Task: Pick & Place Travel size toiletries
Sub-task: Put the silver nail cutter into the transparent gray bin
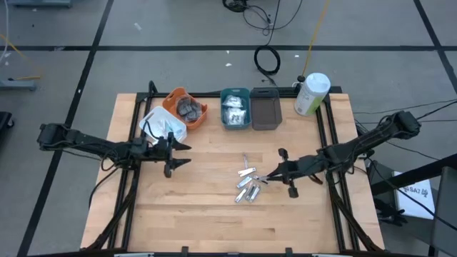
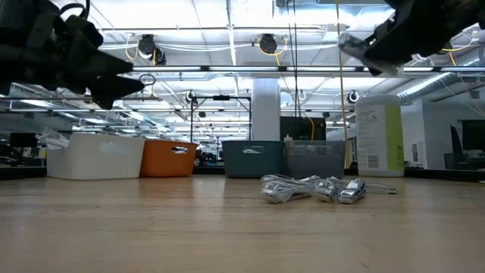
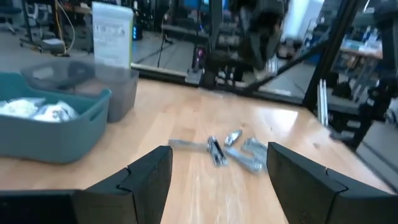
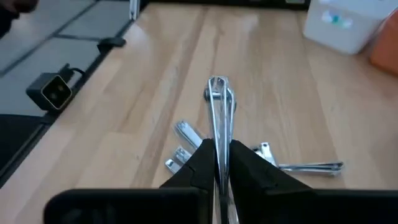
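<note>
Pinching silver nail clipper point(image 4: 219, 118), right gripper point(image 4: 217, 163).

Honestly the silver bits point(image 1: 248, 182) mid-table are tiny but can be told apart from above, the held piece's point(image 4: 219, 118) lower end vanishes between the right gripper's fingers point(image 4: 249, 168), and the grey bin's point(image 3: 109, 87) contents just blur.

orange bin point(image 1: 187, 108), teal bin point(image 1: 235, 108)
</note>
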Robot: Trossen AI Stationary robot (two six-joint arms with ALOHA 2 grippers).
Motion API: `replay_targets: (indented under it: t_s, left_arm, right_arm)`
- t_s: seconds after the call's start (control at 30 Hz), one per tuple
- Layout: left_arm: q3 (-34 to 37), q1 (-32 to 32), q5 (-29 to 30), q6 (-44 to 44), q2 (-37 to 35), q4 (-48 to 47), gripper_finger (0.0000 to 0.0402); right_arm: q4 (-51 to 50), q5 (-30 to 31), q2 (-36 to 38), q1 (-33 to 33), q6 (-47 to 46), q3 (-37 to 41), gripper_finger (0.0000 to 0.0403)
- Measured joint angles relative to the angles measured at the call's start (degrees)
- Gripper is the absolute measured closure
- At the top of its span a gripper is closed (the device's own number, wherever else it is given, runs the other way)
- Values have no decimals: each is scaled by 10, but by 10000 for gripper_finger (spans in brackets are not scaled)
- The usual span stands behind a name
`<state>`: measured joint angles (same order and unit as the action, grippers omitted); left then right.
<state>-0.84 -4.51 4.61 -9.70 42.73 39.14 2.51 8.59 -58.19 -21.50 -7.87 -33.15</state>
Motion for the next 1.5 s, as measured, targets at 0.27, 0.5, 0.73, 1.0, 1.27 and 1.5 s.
replay_targets:
  t_s: [0.27, 0.5, 0.73, 1.0, 1.27, 1.5]
  left_arm:
    - [0, -4, 0, 3, 0, 9, 146]
    - [0, 2, -39, 37, -17, -1, 146]
    - [0, 38, -48, 19, -141, -156, 146]
    - [0, 46, -46, 46, -260, -251, 146]
    - [0, 46, -30, 6, -300, -309, 146]
    - [0, 46, -30, 5, -300, -303, 147]
  right_arm:
    - [107, -14, 94, 5, 10, 86, 381]
    - [212, -14, 165, 27, -1, 168, 381]
    - [212, -14, 203, 32, -21, 195, 382]
    - [213, -13, 210, 38, -4, 195, 381]
    - [242, -12, 206, 94, -4, 195, 381]
    - [275, -12, 182, 196, 0, 195, 381]
